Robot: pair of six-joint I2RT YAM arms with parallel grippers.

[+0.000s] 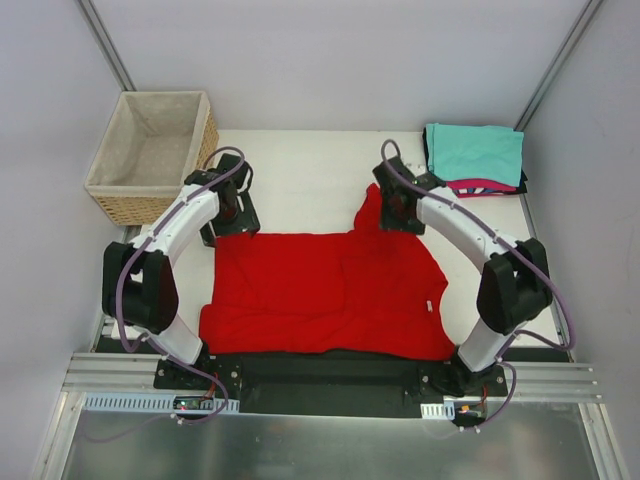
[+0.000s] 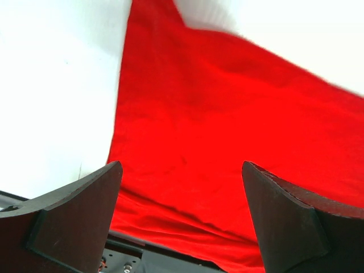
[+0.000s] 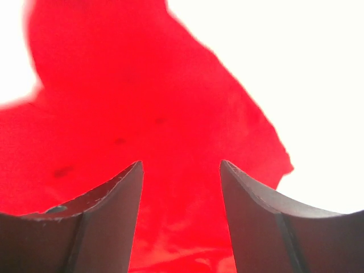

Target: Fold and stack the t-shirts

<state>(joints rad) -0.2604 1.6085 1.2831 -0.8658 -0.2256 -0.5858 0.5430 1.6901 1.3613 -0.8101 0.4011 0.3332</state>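
A bright red t-shirt (image 1: 320, 290) lies spread flat on the white table, with one sleeve (image 1: 370, 208) poking toward the far side. My left gripper (image 1: 232, 215) hovers at the shirt's far-left corner, wide open, with only red cloth (image 2: 216, 102) below its fingers and nothing between them (image 2: 181, 166). My right gripper (image 1: 397, 210) stands over the sleeve, open with nothing pinched, and the red cloth (image 3: 131, 102) shows underneath (image 3: 181, 163). At the far right corner sits a stack of folded t-shirts: teal (image 1: 475, 152) on top, magenta-pink (image 1: 480, 185) under it, and a black edge (image 1: 523, 183).
A woven wicker basket (image 1: 105, 195) with beige lining stands at the far left, on the table's corner. Bare white table (image 1: 310, 170) lies beyond the red shirt between the two grippers. A black rail (image 1: 320, 375) runs along the near edge.
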